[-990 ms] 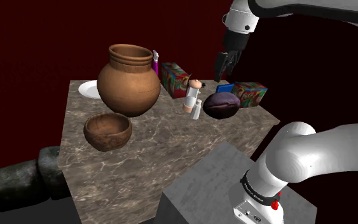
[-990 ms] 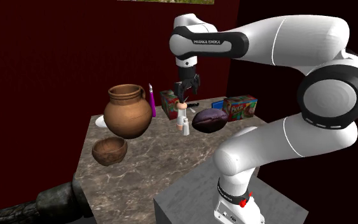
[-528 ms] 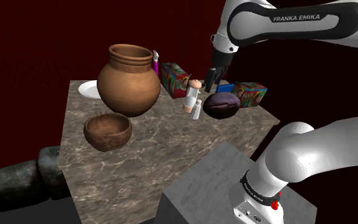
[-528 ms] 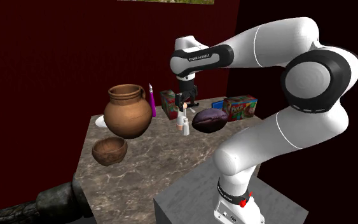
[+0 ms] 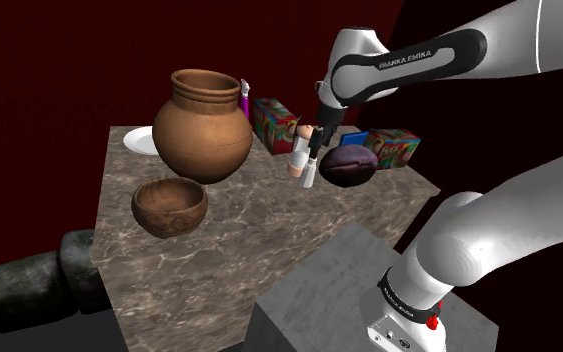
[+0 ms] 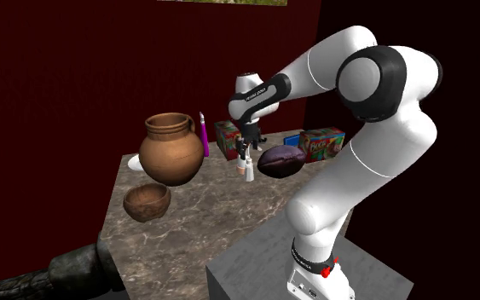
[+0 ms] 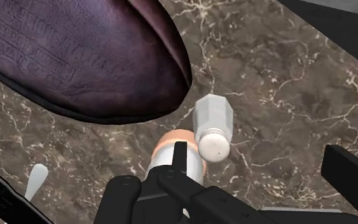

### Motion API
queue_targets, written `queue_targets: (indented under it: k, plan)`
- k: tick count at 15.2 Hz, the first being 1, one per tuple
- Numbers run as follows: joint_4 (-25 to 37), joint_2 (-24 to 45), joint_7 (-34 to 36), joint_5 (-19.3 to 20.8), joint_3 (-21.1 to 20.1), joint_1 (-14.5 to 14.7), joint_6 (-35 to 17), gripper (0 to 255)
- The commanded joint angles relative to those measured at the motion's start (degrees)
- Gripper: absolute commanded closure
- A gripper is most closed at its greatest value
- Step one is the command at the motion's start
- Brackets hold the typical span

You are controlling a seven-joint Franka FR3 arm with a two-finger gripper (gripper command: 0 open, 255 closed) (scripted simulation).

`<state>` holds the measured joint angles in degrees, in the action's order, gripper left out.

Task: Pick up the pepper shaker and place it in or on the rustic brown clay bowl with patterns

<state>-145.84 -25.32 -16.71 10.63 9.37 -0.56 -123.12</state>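
The pale pepper shaker (image 7: 214, 124) is standing untouched between the spread pincer's (image 7: 171, 181) fingers, the arm (image 5: 409, 65) reaching down over the worktop (image 7: 285, 95).

Tabletop (image 5: 259, 230): veined brown marble, smooth. Large jug (image 5: 201, 125): matt terracotta clay. Bowl (image 5: 169, 205): rough, matt brown. Purple object (image 7: 82, 57): embossed, leathery skin. Shaker (image 7: 214, 124): smooth, pale grey.
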Motion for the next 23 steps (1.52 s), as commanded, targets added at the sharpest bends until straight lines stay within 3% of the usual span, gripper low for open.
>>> queue_targets:
  k: [1,10,18,19,23]
  plan:
    - [0.27,4.24,-1.55,0.12,1.13,0.08,-4.43,0]
    - [-1.51,11.34,-2.86,0.24,2.65,-0.07,-13.58,0]
    - [-1.66,11.70,-2.86,0.25,2.70,-0.09,-14.09,0]
    - [-1.66,11.70,-2.86,0.25,2.70,-0.09,-14.09,255]
    - [-1.66,11.70,-2.87,0.25,2.71,-0.09,-14.08,255]
